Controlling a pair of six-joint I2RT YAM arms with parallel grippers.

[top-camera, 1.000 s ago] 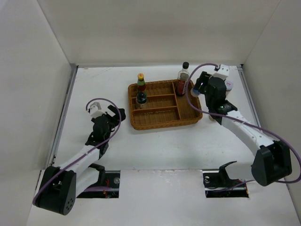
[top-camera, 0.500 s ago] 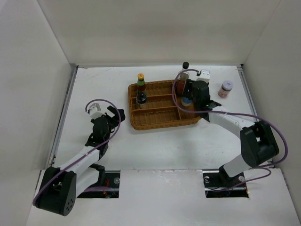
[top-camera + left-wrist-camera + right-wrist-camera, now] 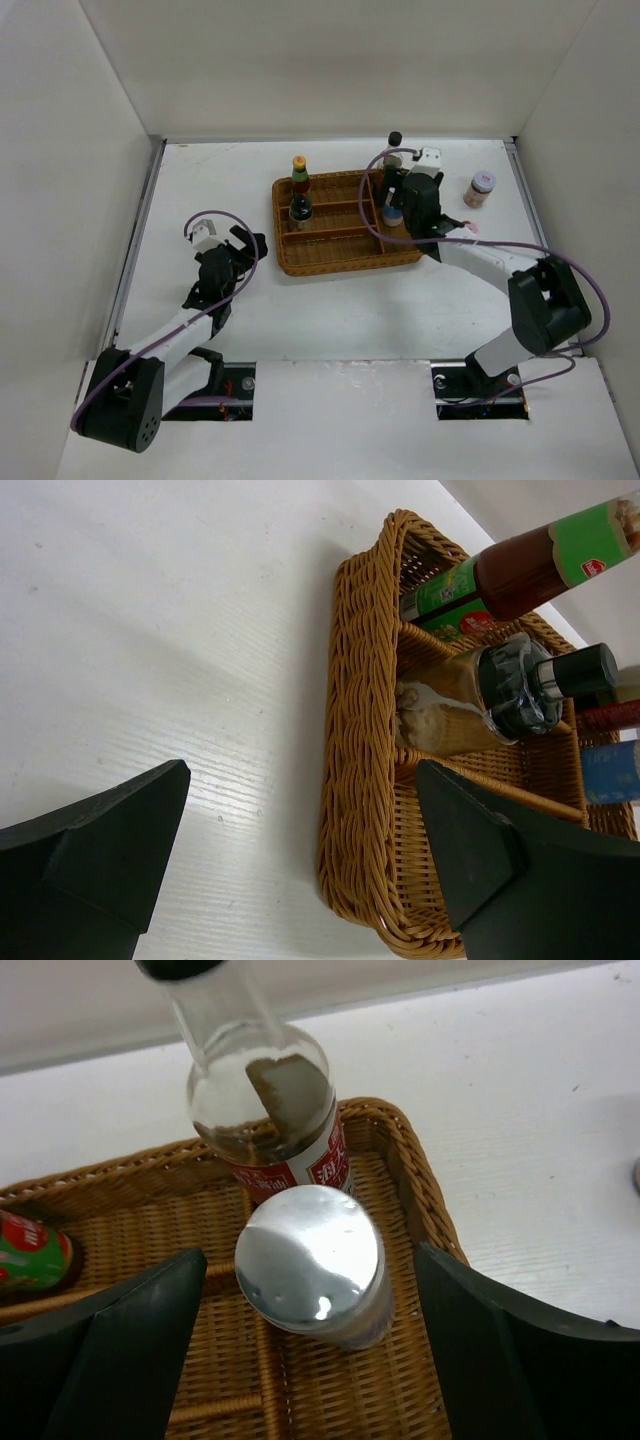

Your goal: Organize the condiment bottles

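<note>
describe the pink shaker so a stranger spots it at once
Find the brown wicker tray. Right of it, on the white tabletop, stands the pink-capped shaker. Unlike the bottles in the tray, it stands outside it.

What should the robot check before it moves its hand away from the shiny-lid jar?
1. Right hand open, clear of the silver-lidded jar: ok.
2. Jar upright inside the wicker tray, right compartment: ok.
3. Jar not touching the tall dark-sauce bottle behind it: cannot tell.
4. Pink-capped shaker in the tray: not ok, it stands on the table to the tray's right.
5. Left hand open, beside the tray, holding nothing: ok.
</note>
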